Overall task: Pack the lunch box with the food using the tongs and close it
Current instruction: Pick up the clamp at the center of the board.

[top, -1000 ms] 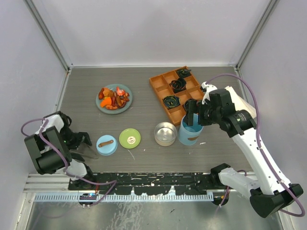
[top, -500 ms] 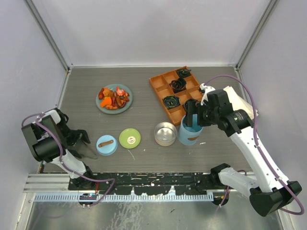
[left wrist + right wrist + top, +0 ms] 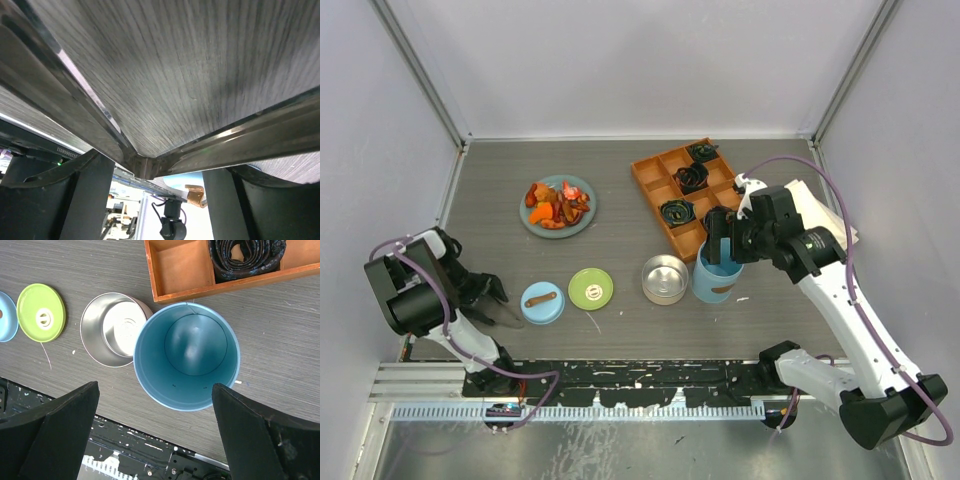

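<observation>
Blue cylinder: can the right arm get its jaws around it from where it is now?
Probably not: it looks wider than the open jaws. The right arm hangs right above the open blue cylinder, jaws wide open. The steel tin sits tight against its left side, which could crowd one jaw.

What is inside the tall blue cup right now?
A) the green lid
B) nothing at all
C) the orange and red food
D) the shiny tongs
B: the view from the right wrist looks straight down into the blue cup and shows only its bare bottom, while the food sits on the plate.
</observation>
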You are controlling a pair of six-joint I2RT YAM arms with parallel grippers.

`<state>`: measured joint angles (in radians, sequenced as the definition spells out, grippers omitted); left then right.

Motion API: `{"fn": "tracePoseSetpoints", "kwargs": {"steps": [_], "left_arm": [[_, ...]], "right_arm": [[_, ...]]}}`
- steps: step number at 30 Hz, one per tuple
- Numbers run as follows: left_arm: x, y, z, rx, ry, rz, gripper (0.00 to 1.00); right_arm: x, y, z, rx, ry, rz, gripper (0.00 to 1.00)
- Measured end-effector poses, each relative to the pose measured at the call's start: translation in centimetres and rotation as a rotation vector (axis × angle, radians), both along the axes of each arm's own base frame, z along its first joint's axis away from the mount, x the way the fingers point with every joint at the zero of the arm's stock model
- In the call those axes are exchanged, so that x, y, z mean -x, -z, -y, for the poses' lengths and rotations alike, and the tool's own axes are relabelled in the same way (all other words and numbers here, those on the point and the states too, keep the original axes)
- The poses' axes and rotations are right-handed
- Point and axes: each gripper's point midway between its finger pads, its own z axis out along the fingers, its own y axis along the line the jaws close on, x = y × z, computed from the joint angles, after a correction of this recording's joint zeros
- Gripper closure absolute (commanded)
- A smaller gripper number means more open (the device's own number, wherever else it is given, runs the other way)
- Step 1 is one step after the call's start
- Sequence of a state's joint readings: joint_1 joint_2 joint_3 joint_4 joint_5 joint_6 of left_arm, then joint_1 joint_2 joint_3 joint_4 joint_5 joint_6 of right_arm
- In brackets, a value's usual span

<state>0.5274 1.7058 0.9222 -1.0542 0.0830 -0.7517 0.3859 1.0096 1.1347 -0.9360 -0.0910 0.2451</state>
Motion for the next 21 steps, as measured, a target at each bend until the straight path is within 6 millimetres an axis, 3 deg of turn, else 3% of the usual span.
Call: {"fn": "tracePoseSetpoints", "kwargs": {"steps": [2,11,21], "left_arm": [[0.0,0.0,-0.3,-0.023,0.010,0.009,0.41],[0.0,-0.9,-1.9,-0.123,0.054,0.060,0.46],[-0.6,-8.3,-1.7,-0.271,0.120,0.381,0.47]], "right_arm": [[0.0,0.1,0.0,0.001,0.000,-0.002,0.00],[-0.1,0.1,0.0,0.002,0.000,-0.006,0.00],[0.0,-0.4,0.0,-0.004,0.000,0.008,0.00]]}}
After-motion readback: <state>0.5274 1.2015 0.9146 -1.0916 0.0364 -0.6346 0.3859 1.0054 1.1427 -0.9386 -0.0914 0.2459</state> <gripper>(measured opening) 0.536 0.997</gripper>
